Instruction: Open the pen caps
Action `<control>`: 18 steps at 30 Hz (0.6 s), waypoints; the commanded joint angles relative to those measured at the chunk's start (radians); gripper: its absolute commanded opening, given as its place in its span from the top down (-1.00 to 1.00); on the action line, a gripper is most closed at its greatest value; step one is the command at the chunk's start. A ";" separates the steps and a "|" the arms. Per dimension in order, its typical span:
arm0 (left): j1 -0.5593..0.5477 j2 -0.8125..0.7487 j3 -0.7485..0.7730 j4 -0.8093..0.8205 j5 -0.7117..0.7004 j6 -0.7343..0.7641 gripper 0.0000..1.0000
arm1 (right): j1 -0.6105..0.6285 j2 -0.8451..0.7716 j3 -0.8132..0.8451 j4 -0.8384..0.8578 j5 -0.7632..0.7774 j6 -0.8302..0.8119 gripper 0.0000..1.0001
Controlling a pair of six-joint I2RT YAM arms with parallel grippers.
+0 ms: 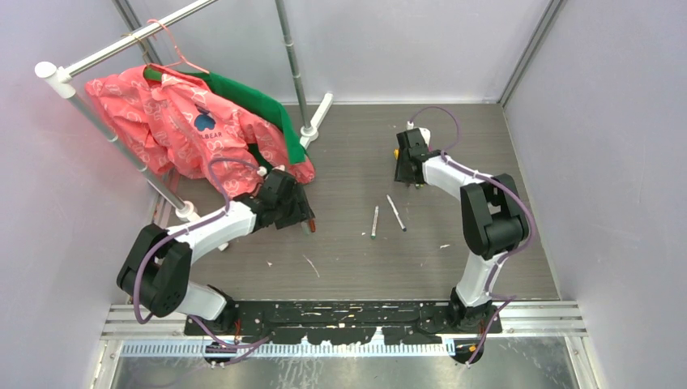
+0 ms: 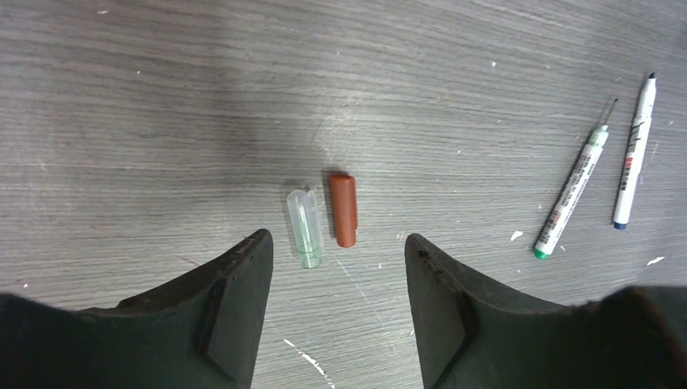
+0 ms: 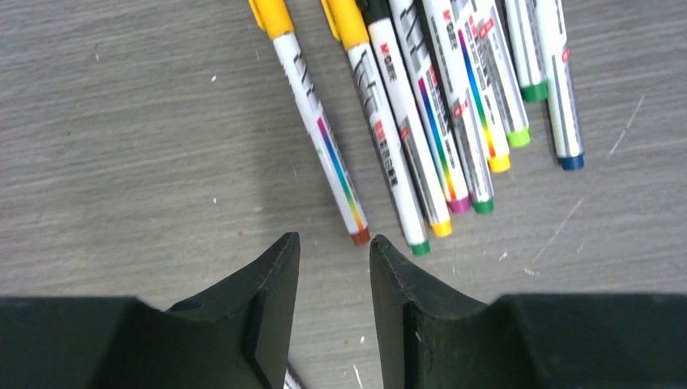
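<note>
A smooth red-brown plastic cap (image 2: 343, 209) and a clear round-ended plastic cap (image 2: 305, 227) are seen in the left wrist view and the top external view. They are laid side by side on the grey wood-grain table (image 2: 162, 113), almost touching, just ahead of the left gripper (image 2: 339, 237). Its black wedge-shaped fingers are spread apart and nothing is held. Two thin white uncapped pens (image 2: 571, 194) are laid off to the right.

A fan of long white pens (image 3: 421, 121) is shown only in the right wrist view, and bright yellow caps (image 3: 271, 14) are fitted on two. The right gripper (image 3: 334, 239) is parted and empty, near the pen ends.
</note>
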 commanded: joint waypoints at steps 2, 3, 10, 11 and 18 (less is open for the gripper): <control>-0.002 -0.031 0.065 -0.012 -0.012 0.023 -0.26 | -0.024 0.053 0.110 0.020 -0.033 -0.052 0.13; -0.003 -0.032 0.071 -0.015 -0.014 0.024 -0.26 | -0.028 0.063 0.121 0.020 -0.038 -0.054 0.13; -0.004 -0.022 0.085 -0.024 -0.023 0.025 -0.27 | -0.051 0.132 0.180 0.011 -0.059 -0.059 0.13; -0.004 -0.021 0.085 -0.026 -0.025 0.025 -0.27 | -0.053 0.141 0.184 0.011 -0.064 -0.059 0.13; -0.003 -0.028 0.091 -0.028 -0.030 0.023 -0.27 | -0.061 0.182 0.198 0.004 -0.081 -0.052 0.13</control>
